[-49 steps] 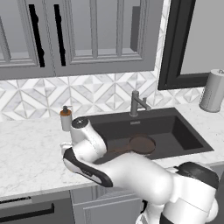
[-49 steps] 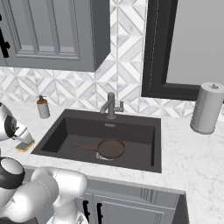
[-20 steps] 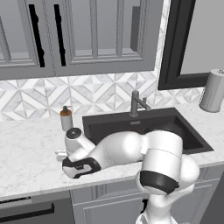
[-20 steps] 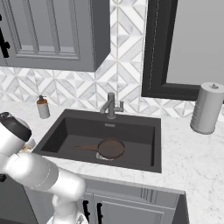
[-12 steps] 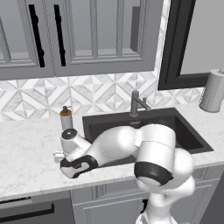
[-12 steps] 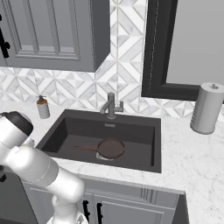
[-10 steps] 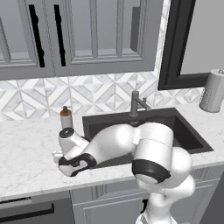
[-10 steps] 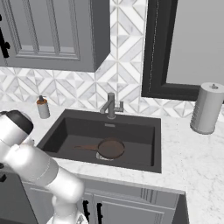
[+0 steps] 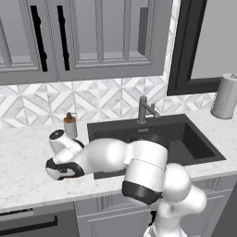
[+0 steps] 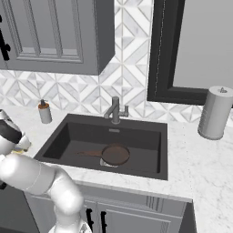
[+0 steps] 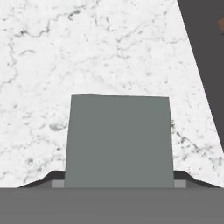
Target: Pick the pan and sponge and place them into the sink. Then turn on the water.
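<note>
Hand low over the white marble counter (image 9: 28,171), left of the sink (image 10: 68,132): the gripper (image 11: 119,181) sits directly above the sponge (image 11: 119,140), whose grey-green top fills the space between its fingertips, one dark tip at each flank. The fingers appear to bracket it narrowly; whether they grip it cannot be told. The pan (image 10: 115,154) already lies in the basin, handle pointing left.
</note>
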